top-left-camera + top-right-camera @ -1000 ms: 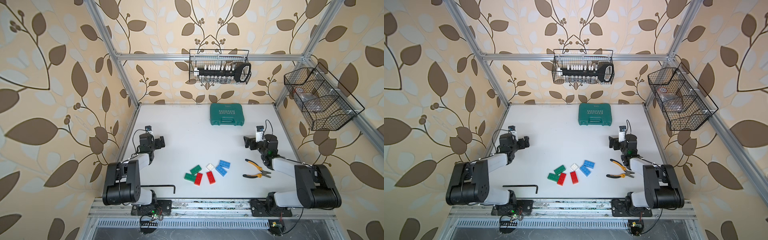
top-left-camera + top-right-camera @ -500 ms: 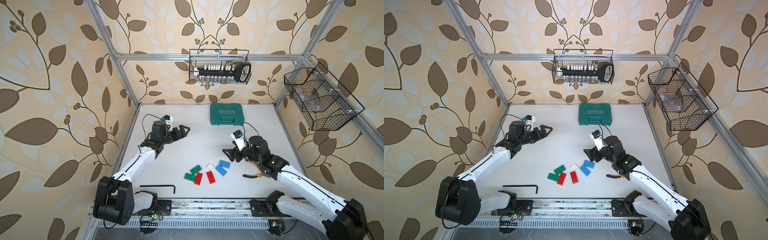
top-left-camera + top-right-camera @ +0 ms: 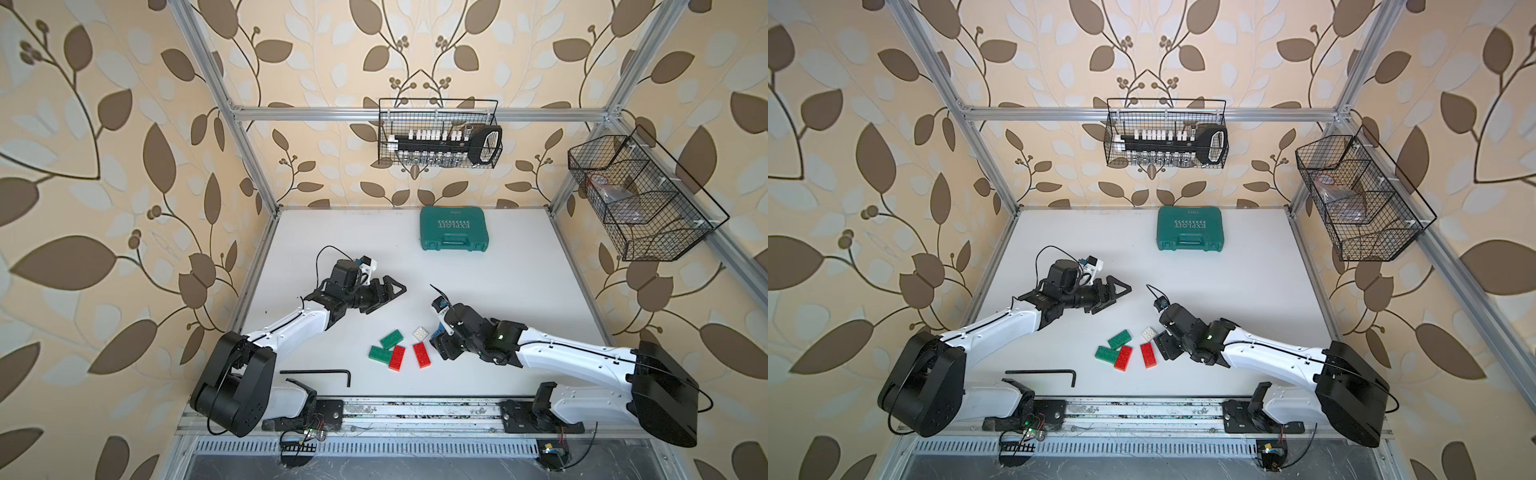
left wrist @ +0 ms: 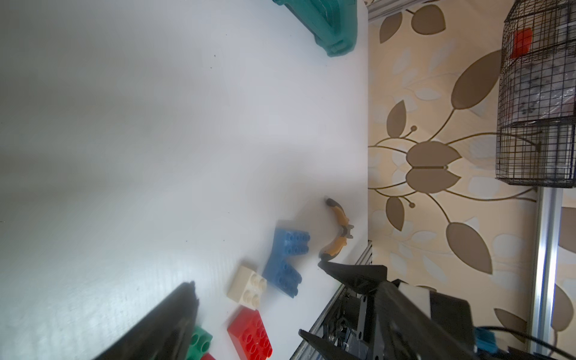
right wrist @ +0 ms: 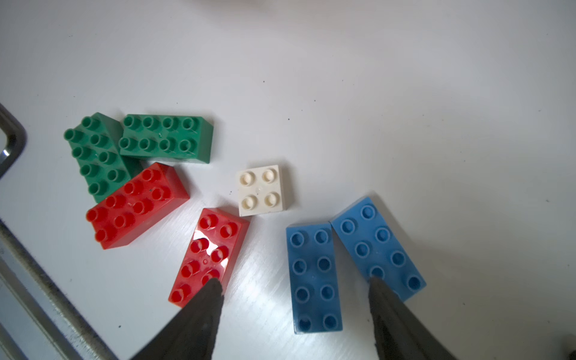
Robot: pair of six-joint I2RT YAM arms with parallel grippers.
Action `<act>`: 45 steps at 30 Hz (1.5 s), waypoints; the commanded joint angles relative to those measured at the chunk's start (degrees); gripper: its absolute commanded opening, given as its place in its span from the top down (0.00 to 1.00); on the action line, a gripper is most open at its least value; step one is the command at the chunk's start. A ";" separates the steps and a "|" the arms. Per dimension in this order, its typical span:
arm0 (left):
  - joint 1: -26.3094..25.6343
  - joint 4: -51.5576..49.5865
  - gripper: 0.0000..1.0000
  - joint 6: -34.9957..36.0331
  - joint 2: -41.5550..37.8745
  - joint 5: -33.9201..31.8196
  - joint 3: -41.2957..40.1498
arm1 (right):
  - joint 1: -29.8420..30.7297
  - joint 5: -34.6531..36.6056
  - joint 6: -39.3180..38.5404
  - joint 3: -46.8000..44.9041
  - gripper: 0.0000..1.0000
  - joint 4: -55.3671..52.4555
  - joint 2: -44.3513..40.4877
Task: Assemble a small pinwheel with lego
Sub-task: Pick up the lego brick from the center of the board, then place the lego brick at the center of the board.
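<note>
Since no pinwheel exists yet, the lego (image 5: 265, 190) lies loose and studs up on the table (image 3: 519, 291) near its front middle: two green and one red bunched together, another red, a white square, and two blue side by side. Over the blue pair the right gripper (image 5: 294, 282) hangs with fingers spread and empty, straddling one blue brick (image 5: 313, 277), likely lined up to take it first. Well clear of the bricks, the left gripper (image 3: 384, 297) hovers, fingers also spread, holding nothing, probably kept back until there is something to brace.

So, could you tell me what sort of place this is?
Likely a lab robot cell: aluminium frame, leaf-wallpapered panels, left arm and right arm mounted at a white table.
</note>
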 commanded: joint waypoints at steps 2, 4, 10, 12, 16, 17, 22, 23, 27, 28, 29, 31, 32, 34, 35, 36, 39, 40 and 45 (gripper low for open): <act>-1.66 3.09 0.07 0.15 0.08 1.33 -0.10 | 0.25 3.19 2.55 -1.33 0.27 1.62 2.75; -2.14 2.62 0.07 0.46 0.15 0.81 -0.27 | 0.17 2.88 3.02 -1.94 0.30 2.34 2.47; -2.31 3.26 0.06 -0.09 0.91 0.16 -1.06 | 0.23 1.37 3.75 -3.84 0.40 3.77 2.77; -2.39 3.27 0.06 0.06 0.96 0.07 -1.32 | 0.29 0.77 3.93 -4.07 0.43 3.80 3.11; -2.42 2.31 0.06 0.54 0.52 -0.90 -1.32 | 0.32 0.28 4.13 -4.63 0.55 4.61 3.46; -2.45 2.22 0.06 0.72 0.48 -0.99 -1.32 | 0.27 0.56 4.02 -4.63 0.55 4.77 3.62; -2.41 2.00 0.05 0.96 1.01 -1.48 -1.24 | 0.29 -0.13 2.80 -2.95 0.58 4.85 6.44; -2.44 1.72 0.05 1.11 1.12 -1.73 -1.12 | 0.32 0.10 2.44 -2.61 0.58 4.74 7.13; -2.40 -0.24 0.05 2.03 1.49 -3.59 -0.46 | 0.32 0.98 0.76 -1.09 0.68 4.48 9.56; -2.36 -1.23 0.05 2.04 1.57 -4.28 -0.06 | 0.33 1.29 0.28 -0.65 0.71 4.15 9.58; -2.30 -2.27 0.05 2.22 1.58 -4.92 0.38 | 0.34 1.22 0.08 -0.23 0.75 3.79 9.32; -2.07 -4.61 0.05 2.03 1.05 -6.65 1.33 | 0.37 0.46 -0.69 1.47 0.89 1.21 7.25; -1.66 -4.77 0.05 1.38 0.60 -6.92 1.44 | 0.38 0.42 -1.08 2.16 0.92 0.01 6.01; 0.51 -3.87 0.05 -0.78 -0.37 -5.36 1.47 | 0.22 0.24 -3.90 3.84 0.93 -2.20 2.12; 1.75 -3.97 0.05 -1.86 -0.67 -4.86 1.77 | -0.21 -0.06 -6.14 4.72 0.94 -2.80 1.09; 3.14 -3.71 0.05 -3.48 -0.94 -4.04 2.08 | -1.49 -1.91 -9.60 6.34 0.95 -3.49 0.51; 6.22 -1.45 0.05 -7.91 -0.71 -0.72 2.60 | -7.98 -11.29 -20.77 12.34 0.95 -4.54 4.22; 6.99 -1.38 0.05 -8.49 -0.26 0.05 3.15 | -9.37 -12.97 -25.09 15.19 0.95 -5.92 6.92; 9.84 -0.89 0.06 -9.89 1.85 0.93 3.87 | -14.88 -21.56 -40.00 27.69 0.93 -10.17 21.38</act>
